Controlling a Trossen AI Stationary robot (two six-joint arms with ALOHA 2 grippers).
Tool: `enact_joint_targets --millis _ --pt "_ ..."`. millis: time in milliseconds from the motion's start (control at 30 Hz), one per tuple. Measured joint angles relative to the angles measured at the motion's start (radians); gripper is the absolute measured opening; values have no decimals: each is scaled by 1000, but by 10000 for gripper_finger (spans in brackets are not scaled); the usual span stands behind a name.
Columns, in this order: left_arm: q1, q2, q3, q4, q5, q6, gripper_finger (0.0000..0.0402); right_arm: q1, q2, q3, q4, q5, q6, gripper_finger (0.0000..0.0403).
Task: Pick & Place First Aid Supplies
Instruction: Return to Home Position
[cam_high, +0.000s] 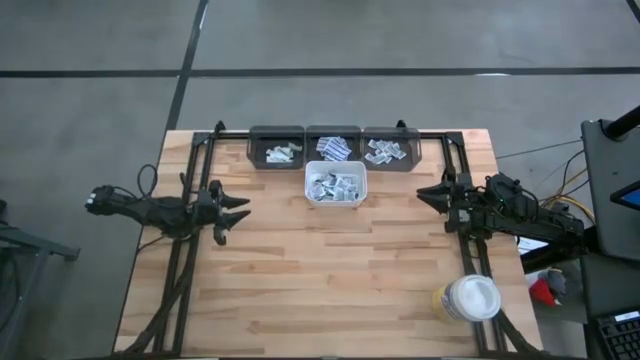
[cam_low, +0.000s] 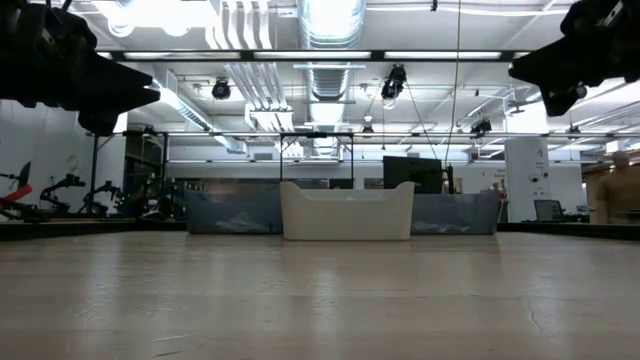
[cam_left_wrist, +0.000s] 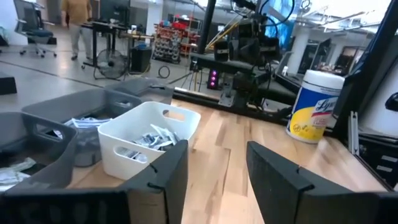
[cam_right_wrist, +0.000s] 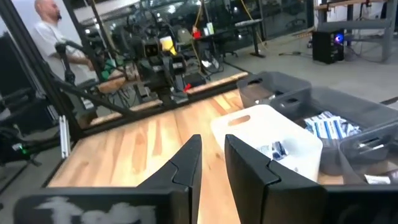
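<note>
Above the table (cam_high: 330, 290), my left pincer (cam_high: 238, 210) hangs partly open and empty, my right pincer (cam_high: 432, 195) seemingly narrow, and a careless pull-back could clip the white tub (cam_high: 470, 298).

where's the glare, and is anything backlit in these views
low view: the ceiling lights flare white along the top, so the left tool and right tool show only as black silhouettes, and the table takes a pale sheen; high view: even light, no hot spots; wrist views: bright room behind, both tools dark in front.
</note>
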Motion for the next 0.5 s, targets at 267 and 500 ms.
enact_joint_targets --millis 267,500 --pt "0 4 -1 -3 0 -39 161 0 0 -36 66 -1 -34 82" --pt "0 4 -2 -3 0 -39 161 0 1 -53 68 -1 -18 89"
